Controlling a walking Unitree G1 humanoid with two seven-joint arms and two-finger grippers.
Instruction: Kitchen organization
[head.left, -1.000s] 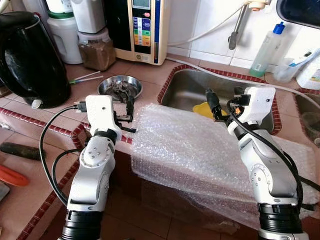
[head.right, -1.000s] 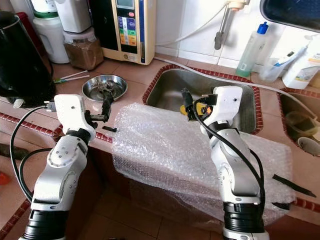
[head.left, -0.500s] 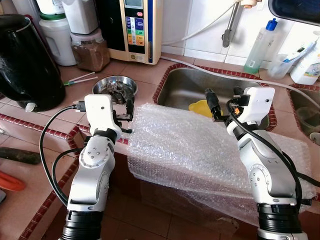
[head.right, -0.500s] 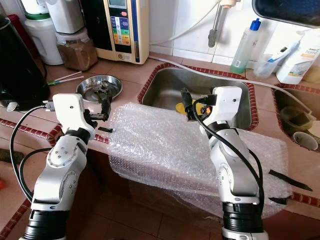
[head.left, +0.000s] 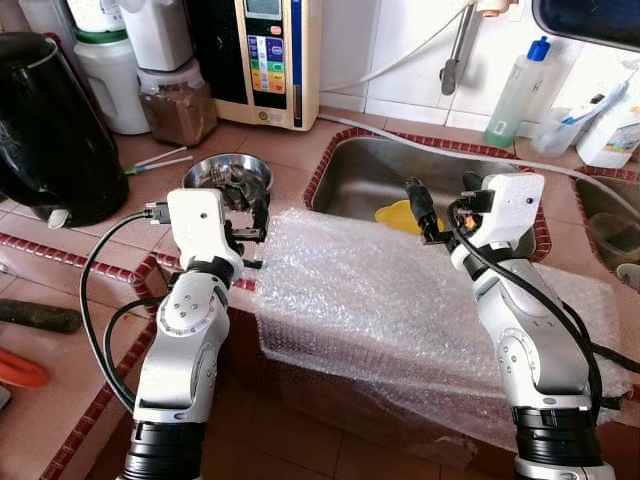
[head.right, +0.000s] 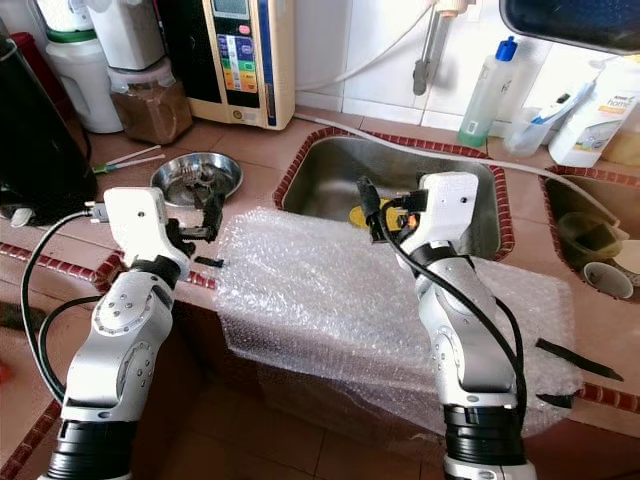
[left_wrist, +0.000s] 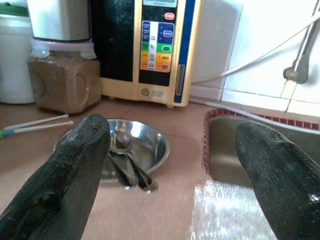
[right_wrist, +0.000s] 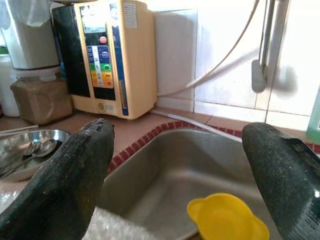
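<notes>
A sheet of bubble wrap (head.left: 400, 300) lay draped over the tiled counter's edge in front of the steel sink (head.left: 370, 175). The left gripper (head.left: 258, 212) hovered wide open and empty beside a metal bowl (head.left: 228, 172); the right gripper (head.left: 424, 212), equally spread and empty-handed, hung near a yellow cup (right_wrist: 227, 222) in the sink.

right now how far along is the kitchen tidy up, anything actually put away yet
Nothing looks put away yet. The bubble wrap lies spread over the counter edge by the sink, and a yellow cup sits in the sink. The steel bowl holds spoons. In hand: nothing; the left gripper and right gripper hover open and empty above the wrap. Left: picking something up and stowing it.
</notes>
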